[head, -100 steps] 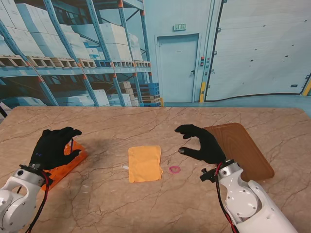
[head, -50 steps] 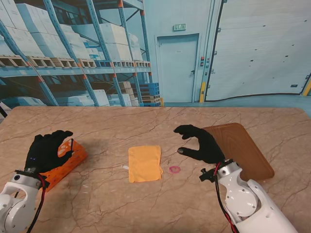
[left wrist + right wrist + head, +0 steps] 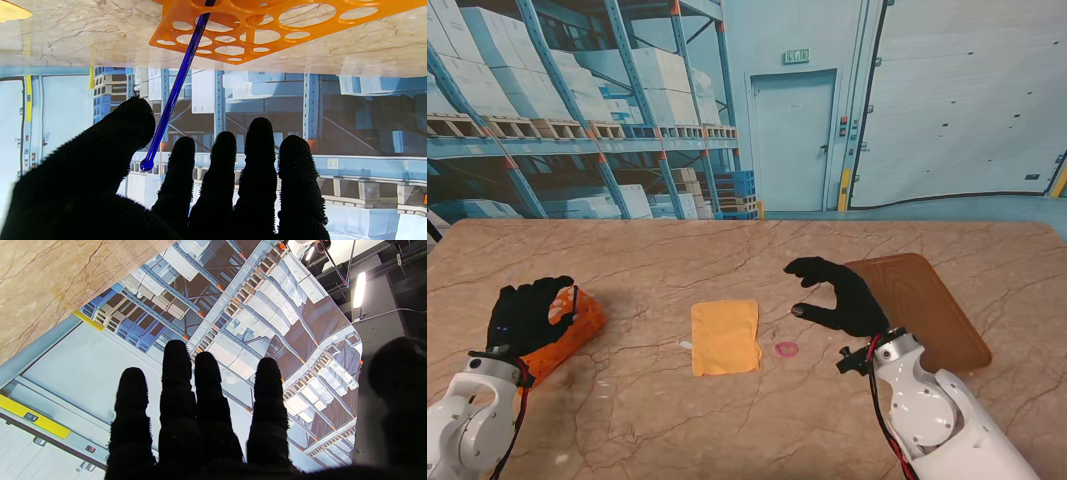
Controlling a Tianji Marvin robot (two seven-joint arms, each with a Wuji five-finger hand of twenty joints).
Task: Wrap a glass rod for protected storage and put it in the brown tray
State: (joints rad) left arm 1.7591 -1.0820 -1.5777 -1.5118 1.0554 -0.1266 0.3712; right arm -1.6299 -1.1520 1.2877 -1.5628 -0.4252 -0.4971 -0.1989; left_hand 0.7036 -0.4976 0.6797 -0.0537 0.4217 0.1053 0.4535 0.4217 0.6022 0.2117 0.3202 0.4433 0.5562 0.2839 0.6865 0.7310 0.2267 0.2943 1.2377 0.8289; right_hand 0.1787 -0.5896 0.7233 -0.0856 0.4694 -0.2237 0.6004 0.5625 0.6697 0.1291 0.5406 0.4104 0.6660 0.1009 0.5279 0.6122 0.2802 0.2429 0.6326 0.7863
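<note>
A thin blue glass rod (image 3: 173,93) stands tilted in a hole of the orange perforated rack (image 3: 300,20). Its rounded end lies between the thumb (image 3: 110,143) and index finger of my left hand (image 3: 527,315). That hand is open and hovers over the rack (image 3: 572,322) at the table's left; the rod (image 3: 575,297) shows just past its fingers. A yellow cloth (image 3: 725,336) lies flat mid-table, with a small pink ring (image 3: 786,349) to its right. My right hand (image 3: 837,295) hangs curled and open above the table, holding nothing, beside the brown tray (image 3: 927,310).
The brown tray holds nothing and lies at an angle on the right. A small pale scrap (image 3: 685,345) rests at the cloth's left edge. Marble table top (image 3: 647,410) stretches between the rack and the cloth and nearer to me.
My left hand has drawn back toward me and curled its fingers in over the rack, beside the rod. The right hand has barely shifted.
</note>
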